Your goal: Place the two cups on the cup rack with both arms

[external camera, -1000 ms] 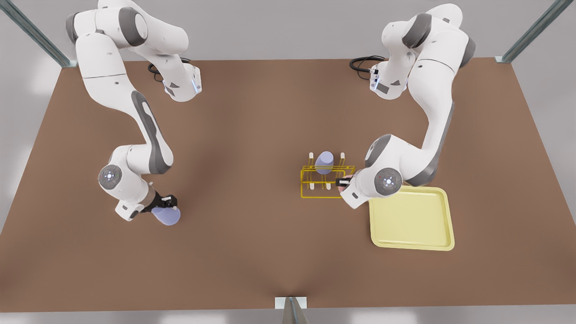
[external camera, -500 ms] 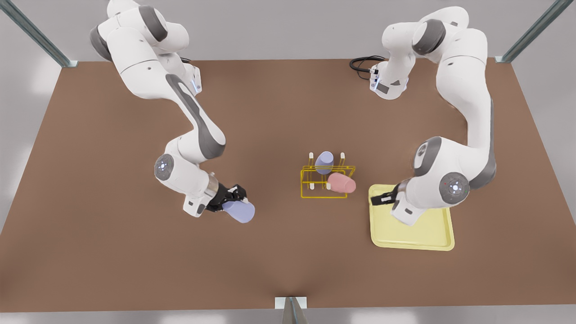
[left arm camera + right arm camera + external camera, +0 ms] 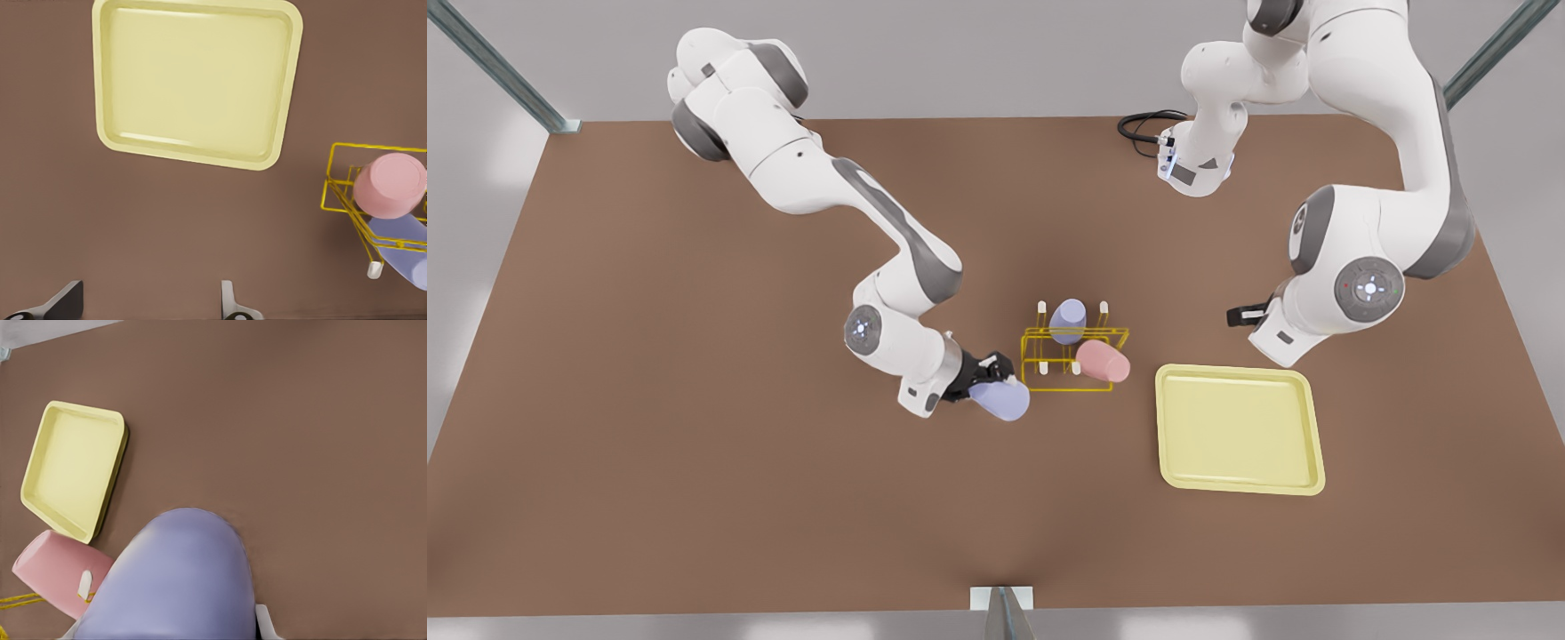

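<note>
Closing in on the rack, the right gripper (image 3: 985,372) is clamped on the lavender cup (image 3: 1000,400), which lies tilted in its jaws with its closed end toward the camera in the right wrist view. Half a second ago this pair was well off toward the front view's left; now the cup sits just beside the near corner of the cup rack (image 3: 1067,388), not yet on a peg.

On the rack the pink cup (image 3: 1103,362) rests tipped at the end nearer the tray (image 3: 1236,431), and a second lavender cup (image 3: 1067,320) sits at the rack's far side.

The left gripper (image 3: 1240,313), which was at the rack a second ago and above the tray's corner half a second ago, has pulled back past the tray. Its fingers are spread wide and empty in the left wrist view.

So one cup looks delivered, and the job now rests on the right arm lifting its cup onto a free peg without knocking the pink one. Elsewhere the bench (image 3: 694,444) is bare.
</note>
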### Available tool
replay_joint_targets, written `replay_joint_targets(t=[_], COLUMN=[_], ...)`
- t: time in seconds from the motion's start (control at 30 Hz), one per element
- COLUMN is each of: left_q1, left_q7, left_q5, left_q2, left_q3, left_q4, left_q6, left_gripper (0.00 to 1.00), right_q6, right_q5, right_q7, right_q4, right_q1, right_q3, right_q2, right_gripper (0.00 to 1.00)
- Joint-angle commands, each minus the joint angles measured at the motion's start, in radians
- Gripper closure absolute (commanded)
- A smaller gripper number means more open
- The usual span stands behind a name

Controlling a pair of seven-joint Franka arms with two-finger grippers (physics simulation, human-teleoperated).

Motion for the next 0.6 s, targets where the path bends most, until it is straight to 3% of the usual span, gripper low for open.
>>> replay_joint_targets(t=[0.0, 0.57], left_q1=[0.001, -0.002], left_q7=[0.268, 0.266], left_q5=[-0.01, -0.012], left_q2=[0.001, 0.01], left_q3=[0.0, 0.0], left_q4=[0.0, -0.001], left_q6=[0.009, 0.031], left_gripper=[0.0, 0.0], right_q6=[0.001, -0.023], right_q5=[0.019, 0.032], right_q7=[0.15, 0.138], right_q4=[-0.002, -0.068], right_q1=[0.013, 0.057], right_q3=[0.002, 0.052], right_q2=[0.0, -0.017], right_gripper=[0.25, 0.25])
